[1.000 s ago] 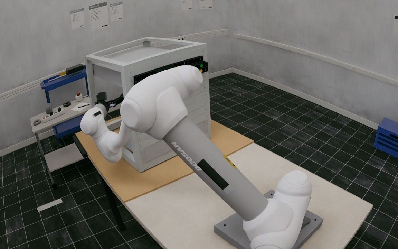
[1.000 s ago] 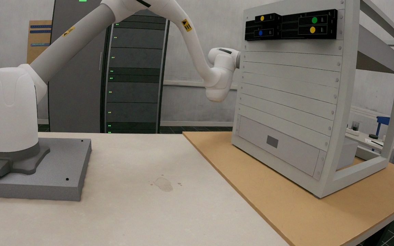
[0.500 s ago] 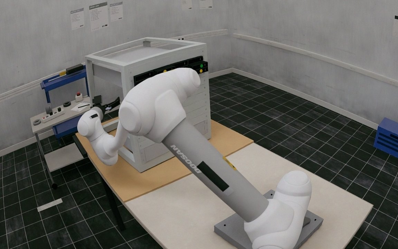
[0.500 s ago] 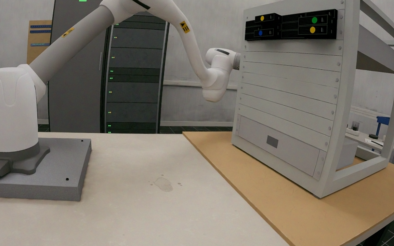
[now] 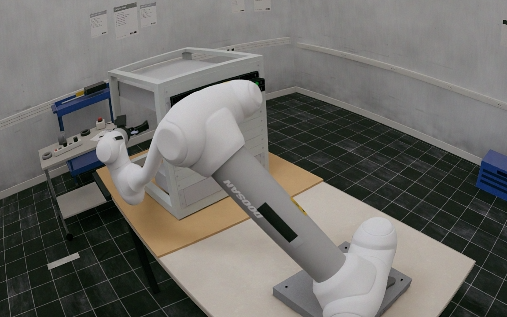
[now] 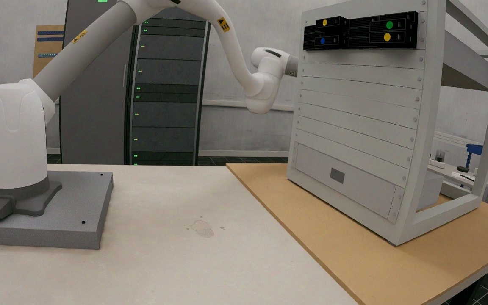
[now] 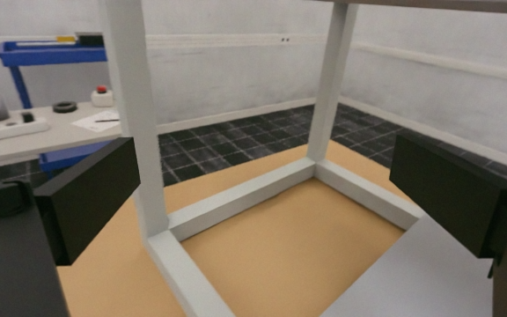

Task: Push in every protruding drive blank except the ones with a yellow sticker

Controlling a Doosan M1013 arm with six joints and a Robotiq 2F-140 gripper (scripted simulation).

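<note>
The pincer is spread wide and holds nothing, reaching into the open side of the rack; its left finger sits just beside a rack post. In the exterior view the rack hides the pincer. The blanks sit at the top of the rack's front; whether any sticks out is hard to tell. The rack stands on the tan tabletop, with a side bench behind it.
</note>
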